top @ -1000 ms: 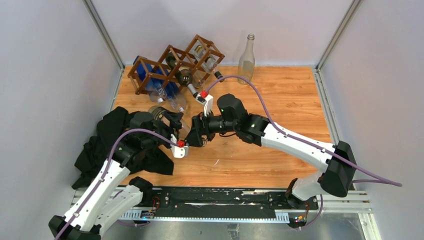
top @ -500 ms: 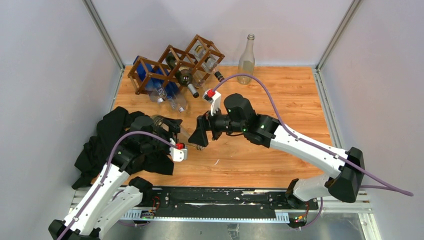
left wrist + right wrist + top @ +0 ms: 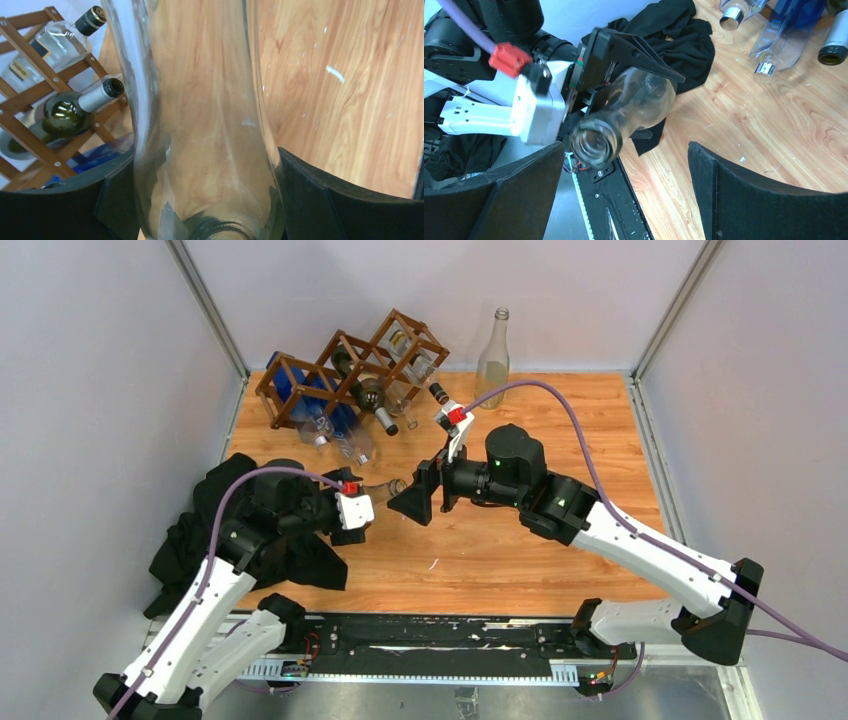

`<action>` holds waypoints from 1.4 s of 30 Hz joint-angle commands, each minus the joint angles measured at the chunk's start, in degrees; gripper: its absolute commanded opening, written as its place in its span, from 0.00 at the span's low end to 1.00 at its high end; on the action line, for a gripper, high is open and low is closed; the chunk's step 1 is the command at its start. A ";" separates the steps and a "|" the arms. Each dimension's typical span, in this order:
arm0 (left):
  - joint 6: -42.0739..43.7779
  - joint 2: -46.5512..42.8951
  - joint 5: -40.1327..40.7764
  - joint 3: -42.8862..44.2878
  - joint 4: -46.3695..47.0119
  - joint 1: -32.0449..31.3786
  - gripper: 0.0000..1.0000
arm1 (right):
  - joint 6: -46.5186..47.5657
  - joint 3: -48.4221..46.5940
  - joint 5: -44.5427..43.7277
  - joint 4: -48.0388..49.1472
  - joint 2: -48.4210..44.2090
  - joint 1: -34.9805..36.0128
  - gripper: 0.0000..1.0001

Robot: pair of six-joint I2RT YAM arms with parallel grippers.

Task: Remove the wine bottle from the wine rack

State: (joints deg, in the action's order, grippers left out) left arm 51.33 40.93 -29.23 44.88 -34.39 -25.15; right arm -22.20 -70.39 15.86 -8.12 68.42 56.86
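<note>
Right gripper (image 3: 402, 505) backed off the empty clear bottle (image 3: 644, 100) the left gripper (image 3: 348, 508) holds.

left arm (image 3: 200, 592) and right arm (image 3: 640, 545): white links, black joints, purple cable (image 3: 520, 382), red plug (image 3: 458, 416), black wedge-shaped jaws.

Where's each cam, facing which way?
Top external: above, behind the bases, looking down on the wooden table; left arm, right arm show.
Left wrist: looks along the held clear glass bottle toward the dark brown wooden lattice rack; own fingers low.
Right wrist: faces the bottle's mouth and left gripper; own fingers low.
Shared: all see the bottle.
</note>
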 commanded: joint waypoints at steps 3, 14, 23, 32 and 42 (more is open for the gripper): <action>-18.85 2.22 -5.09 8.73 6.77 -0.34 0.00 | 1.47 2.26 -2.39 5.44 -1.85 0.14 0.97; -32.37 4.57 -13.79 12.60 4.13 -0.34 0.00 | 1.51 -2.49 -1.77 10.98 4.59 0.16 0.97; -36.46 4.64 -15.85 13.12 4.13 -0.32 0.00 | -0.97 -5.79 0.32 16.38 10.49 0.18 0.91; -37.31 5.48 -14.27 14.35 4.25 -0.34 0.24 | -0.58 -6.53 0.78 14.91 12.05 0.02 0.24; -34.94 15.83 -3.49 27.39 -12.90 -0.19 1.00 | 4.56 -10.02 -1.20 3.32 8.27 -10.90 0.00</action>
State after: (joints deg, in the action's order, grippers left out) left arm 14.79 51.92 -37.28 66.32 -38.39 -25.26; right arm -20.27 -75.92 16.43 -4.56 80.55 51.88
